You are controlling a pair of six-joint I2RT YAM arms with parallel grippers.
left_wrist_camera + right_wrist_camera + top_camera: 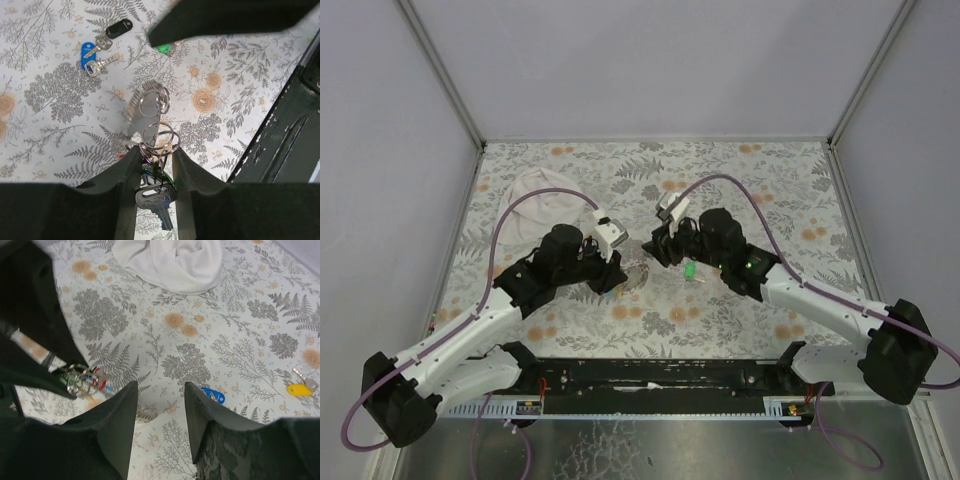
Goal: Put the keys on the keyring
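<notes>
My left gripper (156,152) is shut on the keyring (150,107). Its metal rings and a grey key (156,199) hang between the fingers, and its silver coil cord (139,100) sticks out ahead above the cloth. From above, the left gripper (617,280) holds the keyring (636,277) at mid-table. My right gripper (160,387) is open and holds nothing; it hovers just right of the keyring (82,380). A green key (690,269) lies under the right arm. Loose on the cloth lie a blue key (87,50), a black key (119,28) and a yellow key (299,389).
A white cloth bundle (545,190) lies at the back left of the floral tablecloth (770,190). A black rail (660,375) runs along the near edge. Grey walls close in the table on three sides.
</notes>
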